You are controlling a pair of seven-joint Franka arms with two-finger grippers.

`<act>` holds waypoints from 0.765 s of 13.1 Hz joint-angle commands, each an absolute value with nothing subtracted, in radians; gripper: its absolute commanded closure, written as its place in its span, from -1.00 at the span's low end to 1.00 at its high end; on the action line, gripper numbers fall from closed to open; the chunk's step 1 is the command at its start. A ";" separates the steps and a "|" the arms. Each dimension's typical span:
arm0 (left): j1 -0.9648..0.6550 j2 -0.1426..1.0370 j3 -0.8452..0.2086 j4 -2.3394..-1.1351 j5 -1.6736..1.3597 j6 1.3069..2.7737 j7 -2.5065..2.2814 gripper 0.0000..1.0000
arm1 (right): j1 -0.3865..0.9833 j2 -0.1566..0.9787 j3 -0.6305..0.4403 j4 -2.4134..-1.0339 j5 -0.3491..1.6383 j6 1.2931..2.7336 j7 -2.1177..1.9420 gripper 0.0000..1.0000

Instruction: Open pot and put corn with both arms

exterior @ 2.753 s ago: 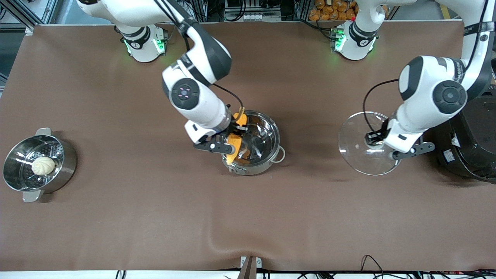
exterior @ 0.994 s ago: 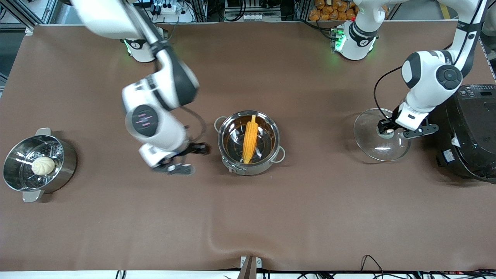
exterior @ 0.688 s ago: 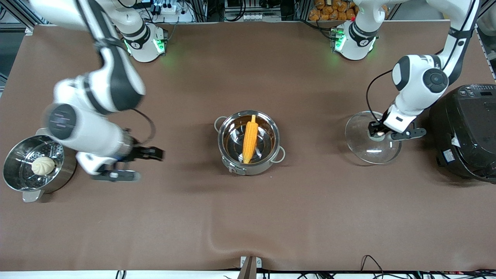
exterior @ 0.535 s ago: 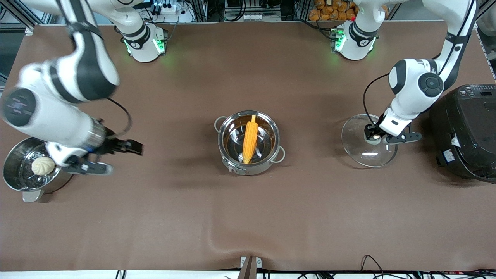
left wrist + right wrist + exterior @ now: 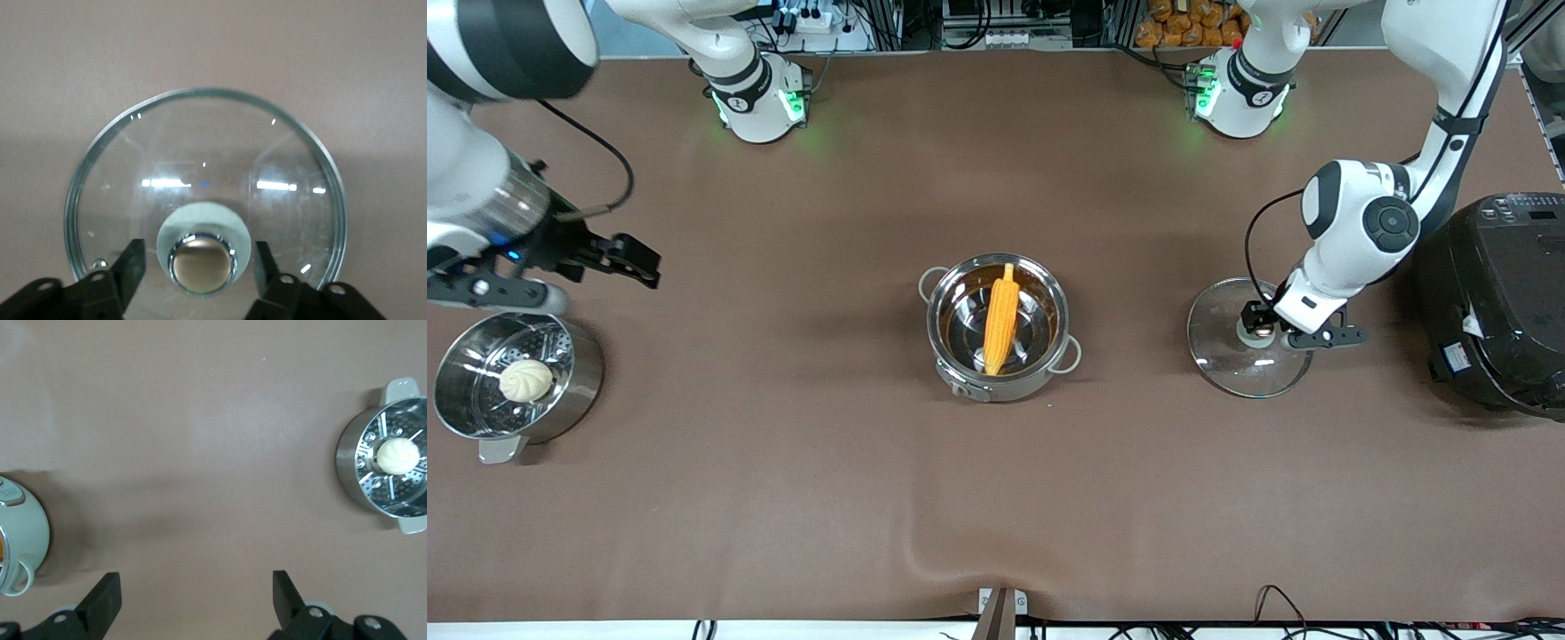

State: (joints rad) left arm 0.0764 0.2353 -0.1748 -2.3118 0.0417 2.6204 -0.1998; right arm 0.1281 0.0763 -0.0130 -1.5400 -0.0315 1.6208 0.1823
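Front cam high, whole table (image 5: pixel 783 498); wrist cams look down, L close.

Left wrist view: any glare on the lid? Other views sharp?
Left wrist view: bright light streaks on the lid, knob mirror-bright. Front view: sharp, soft shadow beside the pot. Right wrist view: sharp, dark shadow patch on the table.

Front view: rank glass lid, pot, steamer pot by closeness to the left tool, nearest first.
1. Glass lid: lies on the table right under the left tool, whose fingers straddle its knob.
2. Pot: mid-table, with the corn inside.
3. Steamer pot: at the right arm's end of the table, holding a bun.
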 commanded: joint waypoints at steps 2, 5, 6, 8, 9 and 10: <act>0.074 0.219 -0.175 -2.200 0.075 2.550 -0.195 -1.00 | 0.019 0.048 0.008 -1.546 0.015 1.603 0.071 -1.00; 0.075 0.198 -0.205 -1.935 0.091 2.219 -0.195 -1.00 | -0.020 0.046 0.008 -1.485 0.018 1.543 0.069 -1.00; 0.077 0.189 -0.215 -1.833 0.091 2.097 -0.193 -1.00 | -0.023 0.045 0.006 -1.483 0.018 1.531 0.069 -1.00; 0.075 0.179 -0.216 -1.635 0.086 1.848 -0.193 -1.00 | -0.031 0.049 0.003 -1.458 0.011 1.487 0.052 -1.00; 0.077 0.176 -0.216 -1.558 0.072 1.738 -0.193 -1.00 | -0.040 0.054 0.006 -1.421 0.017 1.474 0.055 -1.00; 0.078 0.175 -0.219 -1.514 0.072 1.677 -0.189 -1.00 | -0.041 0.055 0.008 -1.408 0.017 1.441 0.064 -1.00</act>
State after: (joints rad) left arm 0.0755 0.1516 -0.2132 -1.6273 0.0639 1.8022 -0.1960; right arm -0.0100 0.0541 -0.0130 -1.4563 -0.0017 1.4953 0.0725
